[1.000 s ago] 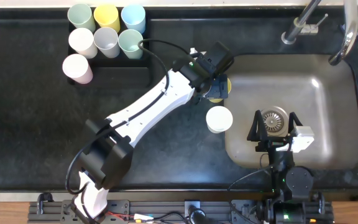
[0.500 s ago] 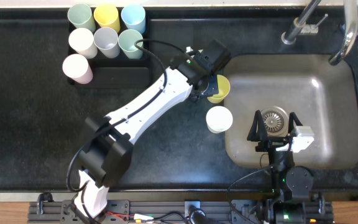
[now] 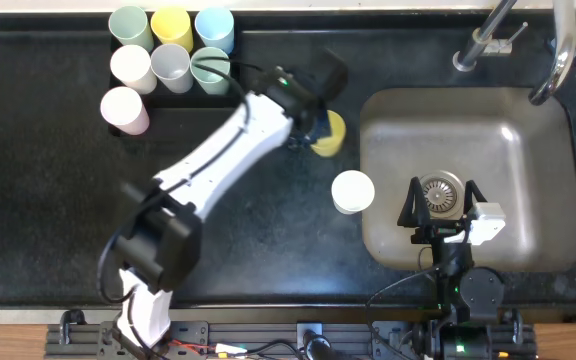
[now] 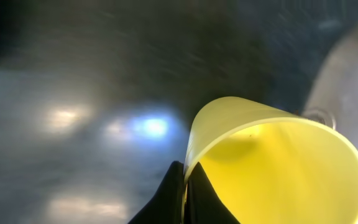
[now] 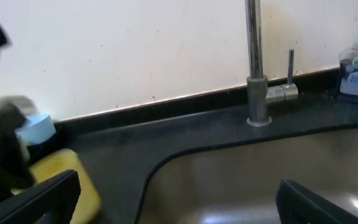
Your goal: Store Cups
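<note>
Between cup rack (image 3: 213, 116) and sink (image 3: 528, 150), left tool (image 4: 183, 186) clamped on yellow cup (image 3: 329, 134), white cup (image 3: 353, 191) nearby; right tool (image 3: 441, 202) apart.

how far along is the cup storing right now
Done: seven cups stand in the black tray, with a pale pink cup among them. In hand: the left gripper pinches the yellow cup by its rim, over the counter between sink and tray. Left: that cup, then the white cup by the sink's edge. The right gripper hangs open over the sink.
</note>
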